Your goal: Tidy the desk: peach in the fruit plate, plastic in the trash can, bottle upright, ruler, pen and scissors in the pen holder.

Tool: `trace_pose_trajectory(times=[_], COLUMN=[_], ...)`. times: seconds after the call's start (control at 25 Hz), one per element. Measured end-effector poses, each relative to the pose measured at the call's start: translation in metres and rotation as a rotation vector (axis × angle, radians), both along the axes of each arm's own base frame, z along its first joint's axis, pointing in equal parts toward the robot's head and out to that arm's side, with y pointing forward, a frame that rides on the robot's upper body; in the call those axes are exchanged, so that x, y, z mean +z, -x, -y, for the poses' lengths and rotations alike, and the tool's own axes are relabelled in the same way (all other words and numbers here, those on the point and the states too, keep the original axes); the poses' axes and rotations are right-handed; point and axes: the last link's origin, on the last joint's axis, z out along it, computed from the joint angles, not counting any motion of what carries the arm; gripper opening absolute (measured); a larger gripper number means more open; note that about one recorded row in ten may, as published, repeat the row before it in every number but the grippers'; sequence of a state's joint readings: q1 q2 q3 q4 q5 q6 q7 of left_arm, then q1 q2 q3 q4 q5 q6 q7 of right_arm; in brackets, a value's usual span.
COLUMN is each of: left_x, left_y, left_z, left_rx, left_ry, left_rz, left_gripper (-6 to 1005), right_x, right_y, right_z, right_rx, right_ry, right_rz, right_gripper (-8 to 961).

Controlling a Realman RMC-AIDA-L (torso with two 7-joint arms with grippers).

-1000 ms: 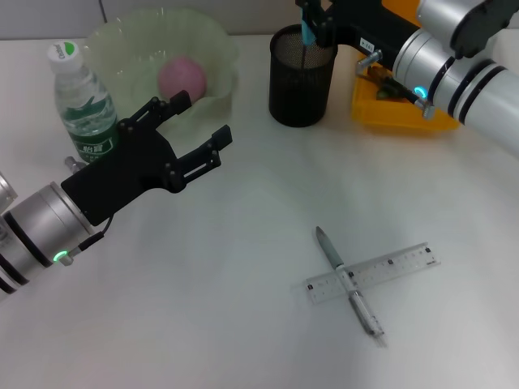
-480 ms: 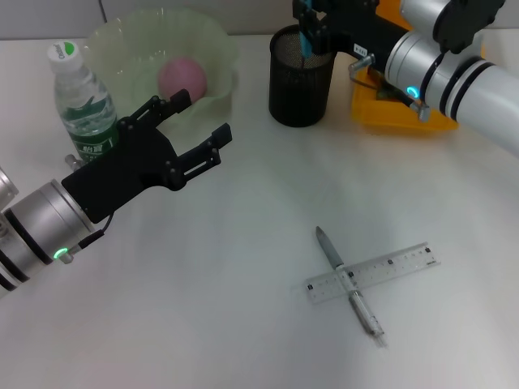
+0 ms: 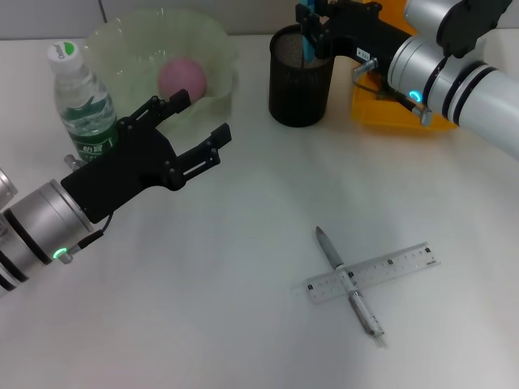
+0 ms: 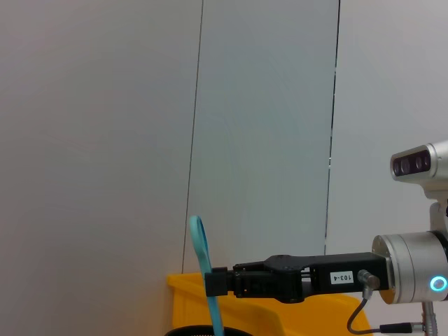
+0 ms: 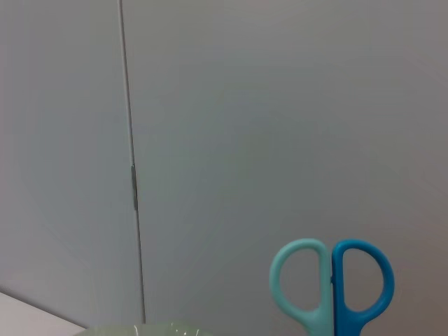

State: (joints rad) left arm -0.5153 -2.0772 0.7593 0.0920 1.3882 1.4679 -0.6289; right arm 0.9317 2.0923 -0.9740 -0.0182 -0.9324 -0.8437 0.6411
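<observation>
Scissors step: right gripper (image 3: 312, 31) pinching scissors (image 3: 306, 36) blades-down over the pen holder (image 3: 302, 77) mouth; next, lower and release; left gripper (image 3: 190, 130), fingers spread, idle beside it.

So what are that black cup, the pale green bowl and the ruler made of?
The pen holder looks like black metal mesh: its wall shows a fine grid. The fruit plate, holding the peach, seems translucent frosted plastic, possibly glass, since light glows through its rim. The ruler appears clear plastic: the table shows through it.
</observation>
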Motion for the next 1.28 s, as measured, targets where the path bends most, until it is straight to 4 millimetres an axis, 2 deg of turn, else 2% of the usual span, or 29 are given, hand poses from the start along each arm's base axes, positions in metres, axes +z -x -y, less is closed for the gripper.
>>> trace_pose_trajectory(times=[0.4, 0.8, 1.16, 1.28], left_x=[0.0014, 0.0016, 0.001, 0.0012], left_y=[0.0013, 0.0018, 0.0025, 0.0033], left_z=[0.0018, 0.0023, 0.0035, 0.0042], left_rx=[-0.002, -0.004, -0.008, -0.008], left_ry=[-0.003, -0.001, 0.006, 0.008], left_rz=[0.003, -0.001, -0.008, -0.01], left_gripper=[813, 813, 813, 813], right_x=[-0.0003, -0.0008, -0.0004, 0.0001], right_y=[0.0007, -0.0003, -0.0009, -0.0018], right_z=[-0.0002, 0.0006, 0.0019, 0.0038], right_rx=[-0.012, -0.027, -0.029, -0.024], right_ry=[0.009, 0.019, 0.023, 0.024], right_rz=[-0.02, -0.037, -0.053, -0.063], right_gripper=[303, 530, 790, 806])
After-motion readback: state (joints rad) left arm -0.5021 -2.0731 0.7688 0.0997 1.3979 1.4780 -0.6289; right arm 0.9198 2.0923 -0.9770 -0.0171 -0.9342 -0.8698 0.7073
